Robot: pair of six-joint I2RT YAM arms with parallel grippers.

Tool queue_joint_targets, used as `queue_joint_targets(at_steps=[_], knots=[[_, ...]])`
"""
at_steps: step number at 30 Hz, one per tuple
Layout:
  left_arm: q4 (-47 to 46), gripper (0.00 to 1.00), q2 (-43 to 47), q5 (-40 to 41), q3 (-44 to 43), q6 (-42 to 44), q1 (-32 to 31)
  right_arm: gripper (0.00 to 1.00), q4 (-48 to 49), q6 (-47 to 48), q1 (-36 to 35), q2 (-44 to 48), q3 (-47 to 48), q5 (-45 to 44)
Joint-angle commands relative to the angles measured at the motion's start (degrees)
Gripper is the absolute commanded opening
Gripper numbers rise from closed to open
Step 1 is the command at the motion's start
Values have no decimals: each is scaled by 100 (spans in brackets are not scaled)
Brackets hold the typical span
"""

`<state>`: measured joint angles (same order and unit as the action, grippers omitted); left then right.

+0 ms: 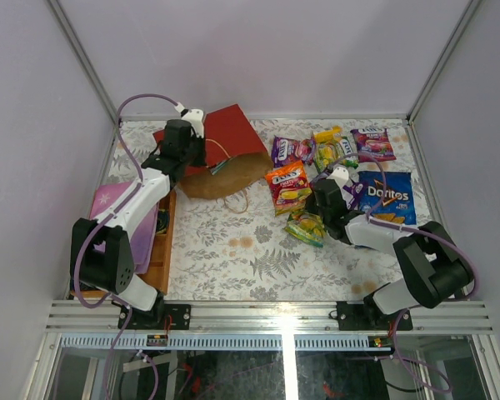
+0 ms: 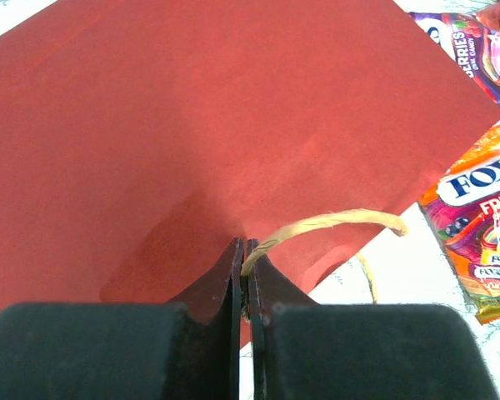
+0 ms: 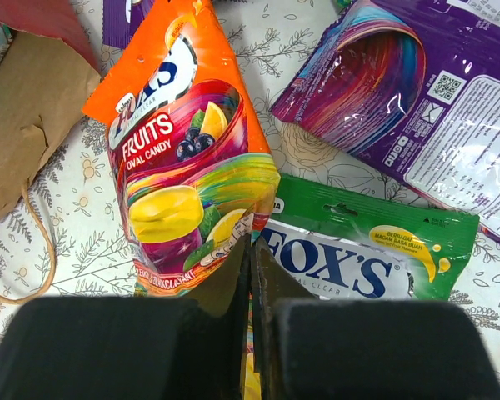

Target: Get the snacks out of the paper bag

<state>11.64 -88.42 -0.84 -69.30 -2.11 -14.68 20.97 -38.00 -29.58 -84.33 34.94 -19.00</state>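
The paper bag (image 1: 231, 133), red outside and brown inside, lies tipped at the far left with its mouth (image 1: 221, 182) facing the table's middle. My left gripper (image 1: 198, 148) is shut on its tan cord handle (image 2: 333, 222), above the red side (image 2: 217, 125). Several snacks lie right of the bag: a purple packet (image 1: 287, 150), a green-yellow one (image 1: 330, 152), a pink-purple one (image 1: 372, 143), the blue Doritos bag (image 1: 387, 197) and a small green-yellow packet (image 1: 305, 227). My right gripper (image 1: 314, 198) is shut on the lower corner of the orange packet (image 3: 179, 158). A green packet (image 3: 375, 250) lies just to its right.
A wooden tray (image 1: 163, 246) at the left edge holds a flat pink-purple item (image 1: 117, 207). The bag's second cord handle (image 1: 238, 200) loops onto the patterned tabletop. A teal edge (image 1: 221, 165) shows at the bag's mouth. Grey walls close in the sides and back.
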Motion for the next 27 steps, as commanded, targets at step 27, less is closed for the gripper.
queue_joint_targets(at_steps=[27], knots=[[-465,0,430,1553,403,-749,718,0,-398,44,-136,382,220,1726]])
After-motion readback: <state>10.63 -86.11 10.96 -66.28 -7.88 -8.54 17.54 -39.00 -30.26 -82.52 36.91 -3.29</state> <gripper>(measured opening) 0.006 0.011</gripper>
